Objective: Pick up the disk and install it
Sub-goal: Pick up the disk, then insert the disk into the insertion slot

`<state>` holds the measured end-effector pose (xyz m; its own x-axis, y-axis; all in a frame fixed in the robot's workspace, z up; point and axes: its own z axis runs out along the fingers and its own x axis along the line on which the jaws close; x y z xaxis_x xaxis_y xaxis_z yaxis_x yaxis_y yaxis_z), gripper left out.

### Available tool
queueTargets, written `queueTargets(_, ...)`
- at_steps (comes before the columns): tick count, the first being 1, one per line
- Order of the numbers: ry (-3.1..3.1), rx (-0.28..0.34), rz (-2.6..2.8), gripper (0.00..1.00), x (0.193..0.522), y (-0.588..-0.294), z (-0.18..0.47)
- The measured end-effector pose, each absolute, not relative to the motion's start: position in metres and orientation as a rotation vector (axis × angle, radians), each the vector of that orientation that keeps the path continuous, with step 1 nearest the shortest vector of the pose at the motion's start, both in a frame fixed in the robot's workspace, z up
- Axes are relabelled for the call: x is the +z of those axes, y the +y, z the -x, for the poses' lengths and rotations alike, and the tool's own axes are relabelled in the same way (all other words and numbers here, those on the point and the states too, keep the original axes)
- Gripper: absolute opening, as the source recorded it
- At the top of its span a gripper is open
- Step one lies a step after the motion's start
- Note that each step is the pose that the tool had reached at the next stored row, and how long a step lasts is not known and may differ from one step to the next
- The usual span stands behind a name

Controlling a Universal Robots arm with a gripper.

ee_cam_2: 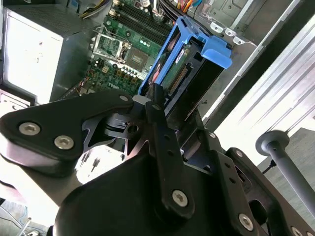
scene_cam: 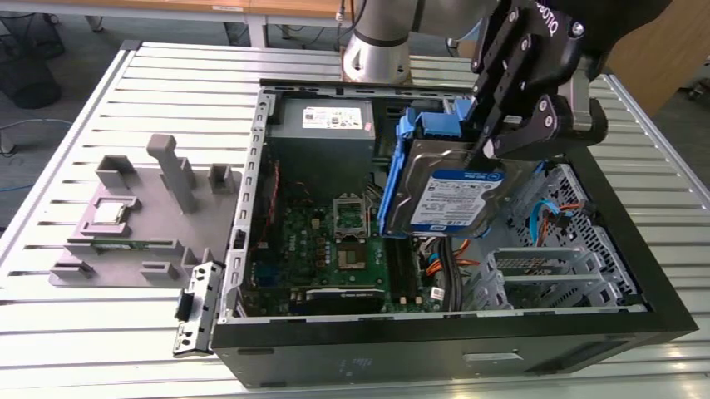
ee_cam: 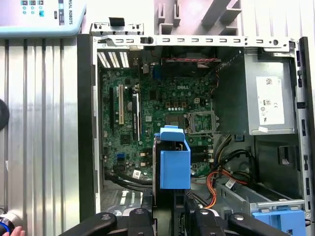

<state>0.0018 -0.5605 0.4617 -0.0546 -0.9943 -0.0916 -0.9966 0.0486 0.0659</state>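
We read positions on a clock face laid over the open computer case [scene_cam: 444, 353] in the exterior view. The gripper [scene_cam: 491, 150] has its jaws closed on the upper edge of the disk [scene_cam: 450, 199]. The disk hangs tilted over the middle of the case with its label towards the exterior camera. In the second wrist view the gripper [ee_cam_2: 156, 98] pinches the disk [ee_cam_2: 179, 73] edge-on.

Around the disk we find:
- a blue bracket [scene_cam: 427, 125] just behind it at 12 o'clock;
- the grey power supply box [scene_cam: 322, 125] at 11 o'clock;
- the green motherboard [scene_cam: 322, 249] at 9 o'clock;
- a perforated metal drive cage [scene_cam: 544, 274] at 4 o'clock;
- orange and blue cables [scene_cam: 549, 212] at 3 o'clock.

The bracket and the cables stand nearest the disk.

The case lies on its side on a slatted metal table [scene_cam: 111, 349]. A grey fixture [scene_cam: 145, 216] rests on the table outside the case at 9 o'clock. The arm base [scene_cam: 377, 46] stands beyond the case at 12 o'clock.

The disk carries a white-and-blue label and the power supply box a white one. Both bear small print.
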Motion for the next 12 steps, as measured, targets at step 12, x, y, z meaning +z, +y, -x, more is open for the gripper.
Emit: queueTargets(12, 2.259, 0.173, 2.145, 0.35, 0.4661, -0.5605, -0.0018)
